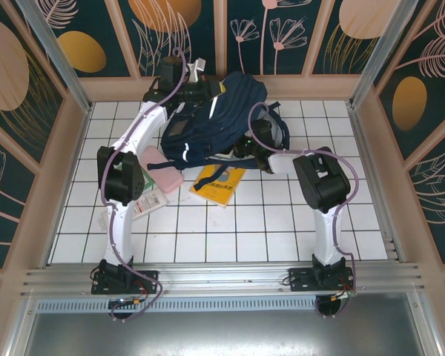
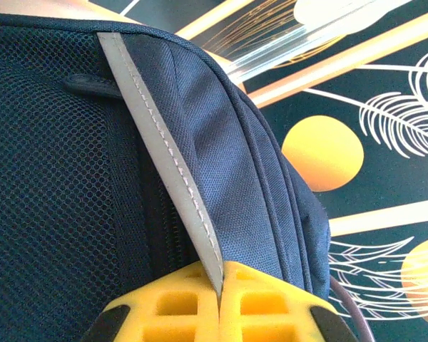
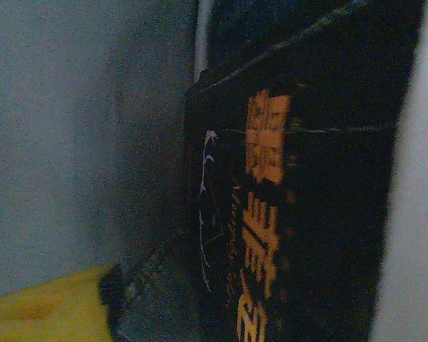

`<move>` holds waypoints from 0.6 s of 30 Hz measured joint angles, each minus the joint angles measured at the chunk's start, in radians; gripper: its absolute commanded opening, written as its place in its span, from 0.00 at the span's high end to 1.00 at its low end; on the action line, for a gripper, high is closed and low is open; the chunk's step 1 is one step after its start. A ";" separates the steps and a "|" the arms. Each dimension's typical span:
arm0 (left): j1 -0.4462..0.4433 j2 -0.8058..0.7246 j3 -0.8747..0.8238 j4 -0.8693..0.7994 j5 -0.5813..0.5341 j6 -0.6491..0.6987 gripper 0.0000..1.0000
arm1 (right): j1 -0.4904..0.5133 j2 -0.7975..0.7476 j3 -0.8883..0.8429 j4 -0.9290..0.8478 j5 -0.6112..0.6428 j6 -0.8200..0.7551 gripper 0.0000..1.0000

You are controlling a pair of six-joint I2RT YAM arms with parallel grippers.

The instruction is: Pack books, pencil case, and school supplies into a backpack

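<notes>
The navy backpack (image 1: 215,122) lies at the back of the table, its top toward the right. My left gripper (image 2: 220,285) is shut on the backpack's grey reflective stripe (image 2: 164,149) and holds that edge up near the rear wall (image 1: 200,78). My right gripper (image 1: 239,152) reaches into the backpack's opening from the right. In the dim right wrist view a black book (image 3: 307,214) with orange characters stands upright. One yellow finger (image 3: 50,310) sits far to the left, apart from that book. An orange-yellow book (image 1: 219,185) lies on the tiles below the backpack.
A pink pencil case (image 1: 163,172) lies left of the orange-yellow book, beside the left arm's elbow (image 1: 119,178). A whitish printed packet (image 1: 150,202) rests just below it. Wooden walls fence the white tiled table (image 1: 282,222) on three sides.
</notes>
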 measured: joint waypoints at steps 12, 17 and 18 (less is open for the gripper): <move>0.006 0.000 0.000 -0.001 0.004 0.002 1.00 | -0.077 -0.312 -0.096 -0.225 0.156 -0.209 0.11; 0.006 0.000 0.000 -0.002 0.006 0.005 1.00 | -0.090 -0.392 -0.126 -0.350 0.248 -0.284 0.12; 0.005 0.000 0.000 -0.003 0.006 0.006 0.94 | -0.090 -0.405 -0.130 -0.378 0.271 -0.293 0.12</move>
